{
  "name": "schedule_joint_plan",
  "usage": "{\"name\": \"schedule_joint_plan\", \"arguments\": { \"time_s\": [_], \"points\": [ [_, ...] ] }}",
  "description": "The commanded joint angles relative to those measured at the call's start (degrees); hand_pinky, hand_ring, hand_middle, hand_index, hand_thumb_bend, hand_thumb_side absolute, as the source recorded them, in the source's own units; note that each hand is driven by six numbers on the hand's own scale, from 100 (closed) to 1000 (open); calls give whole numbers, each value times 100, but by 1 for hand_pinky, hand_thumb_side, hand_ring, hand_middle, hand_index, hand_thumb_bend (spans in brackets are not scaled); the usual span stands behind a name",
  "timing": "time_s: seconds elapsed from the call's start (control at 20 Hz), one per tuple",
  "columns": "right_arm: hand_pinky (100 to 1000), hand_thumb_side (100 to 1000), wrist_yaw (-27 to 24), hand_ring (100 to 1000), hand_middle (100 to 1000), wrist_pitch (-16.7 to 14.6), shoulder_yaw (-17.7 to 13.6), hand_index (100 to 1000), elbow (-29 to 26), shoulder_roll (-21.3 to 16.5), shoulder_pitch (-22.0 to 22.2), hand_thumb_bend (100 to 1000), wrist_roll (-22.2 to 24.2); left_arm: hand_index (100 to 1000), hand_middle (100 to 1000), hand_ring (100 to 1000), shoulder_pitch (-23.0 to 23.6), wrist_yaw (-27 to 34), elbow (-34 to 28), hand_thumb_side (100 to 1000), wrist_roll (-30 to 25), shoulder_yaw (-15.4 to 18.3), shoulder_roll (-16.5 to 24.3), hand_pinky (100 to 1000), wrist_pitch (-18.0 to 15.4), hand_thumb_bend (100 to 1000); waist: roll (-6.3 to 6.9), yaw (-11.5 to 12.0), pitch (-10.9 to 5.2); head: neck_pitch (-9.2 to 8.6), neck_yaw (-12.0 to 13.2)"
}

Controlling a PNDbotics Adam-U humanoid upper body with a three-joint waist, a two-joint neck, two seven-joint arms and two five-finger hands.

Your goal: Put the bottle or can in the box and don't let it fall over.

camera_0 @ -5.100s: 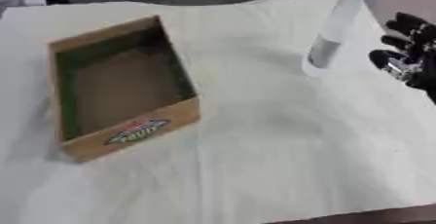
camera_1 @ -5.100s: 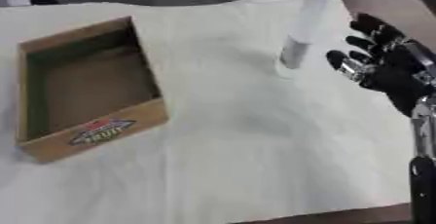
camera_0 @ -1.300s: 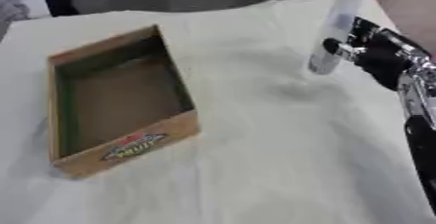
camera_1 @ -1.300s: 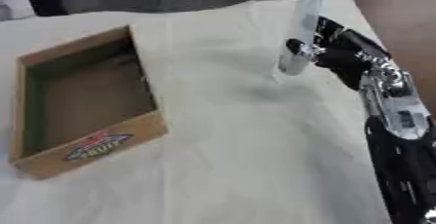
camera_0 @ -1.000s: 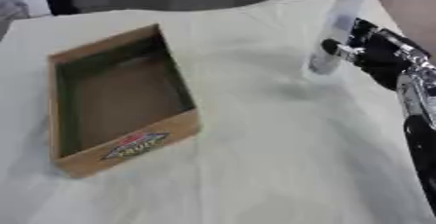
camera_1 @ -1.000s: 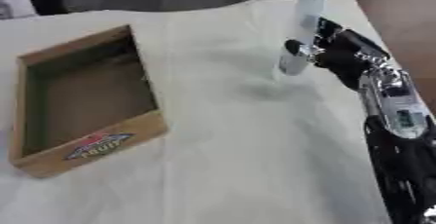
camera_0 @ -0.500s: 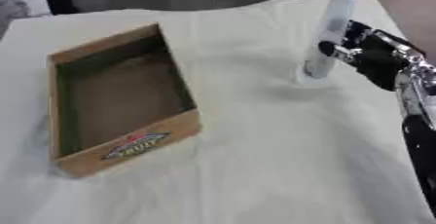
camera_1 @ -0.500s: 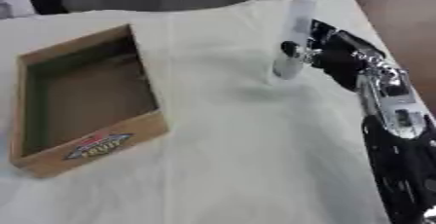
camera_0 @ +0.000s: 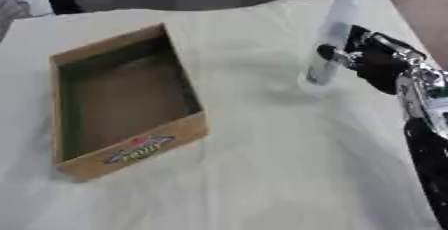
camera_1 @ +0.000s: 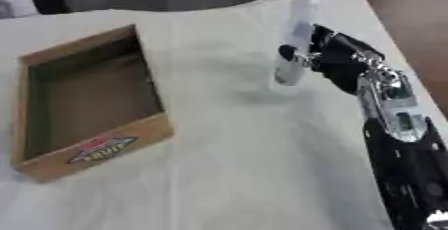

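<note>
The right hand [camera_0: 372, 64] is open at the lower part of a tall clear plastic bottle [camera_0: 332, 34], fingers at its front and the palm to its right. The bottle leans a little, its base at or just above the white cloth [camera_0: 262, 164] near the table's far right edge; whether it has left the cloth I cannot tell. The open cardboard box [camera_0: 122, 104] sits well apart toward the left edge, empty. The left hand is out of sight. This looks like the reach step; next the bottle needs grasping, lifting and carrying leftward over the box wall, kept upright, then lowering onto the box floor before release.
</note>
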Motion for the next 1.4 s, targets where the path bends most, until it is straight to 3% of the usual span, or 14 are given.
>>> {"name": "schedule_joint_plan", "arguments": {
  "time_s": [0.05, 0.75, 1.4],
  "points": [
    [1000, 156, 63, 1000, 1000, -70, 29, 1000, -4, -57, -132, 363, 38, 722, 1000, 1000, -42, -12, -117, 672, -3, 67, 94, 1000, 11, 100, -15, 11, -87, -93, -24],
    [1000, 147, 47, 1000, 1000, -146, 120, 1000, 40, -100, -200, 369, 159, 722, 1000, 1000, -63, 14, -117, 672, -13, 66, 96, 1000, 10, 100, -17, 68, -76, -131, -54],
    [1000, 100, -22, 1000, 1000, -22, 159, 894, 253, -81, -260, 448, 73, 717, 1000, 1000, -68, 32, -117, 672, 1, 76, 96, 1000, 4, 100, -37, 126, -72, -161, -61]
  ]
}}
